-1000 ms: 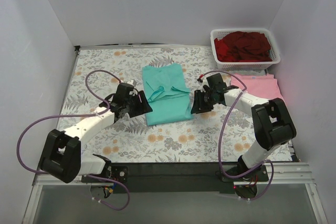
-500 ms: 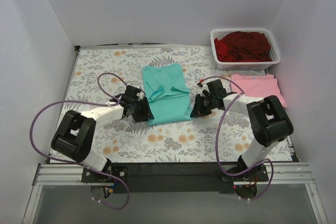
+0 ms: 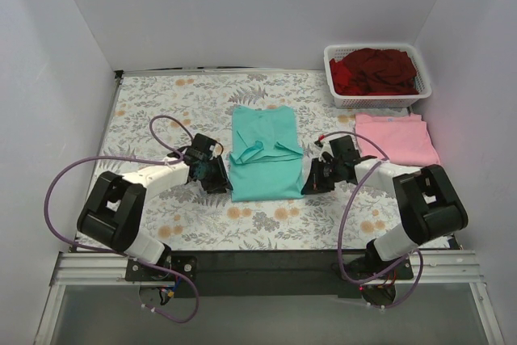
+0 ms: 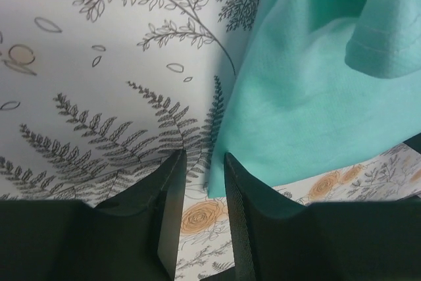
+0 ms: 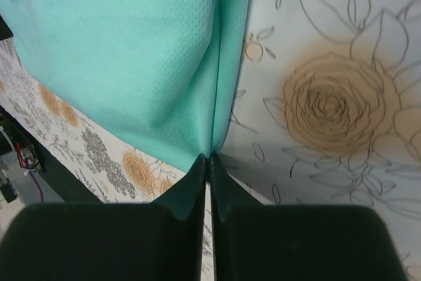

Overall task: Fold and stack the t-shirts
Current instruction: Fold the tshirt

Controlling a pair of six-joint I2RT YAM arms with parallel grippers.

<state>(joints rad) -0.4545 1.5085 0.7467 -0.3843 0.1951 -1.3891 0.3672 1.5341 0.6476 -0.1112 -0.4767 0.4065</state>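
A teal-green t-shirt lies partly folded on the flowered table, one sleeve bunched across its middle. My left gripper sits at its near left corner. In the left wrist view the gripper is open, its jaws a little apart, and the shirt's corner lies against the right finger, unclamped. My right gripper is at the shirt's near right edge. In the right wrist view it is shut on the teal fabric's edge. A folded light pink t-shirt lies at the right. Dark red t-shirts fill the basket.
The white lattice basket stands at the back right corner, just behind the pink shirt. White walls close the table on three sides. The purple cables loop over the cloth at the left and the right.
The teal shirt has slid to the right and its near edge now lies straight. My right gripper moved right and nearer with the edge. My left gripper now sits just off the corner.
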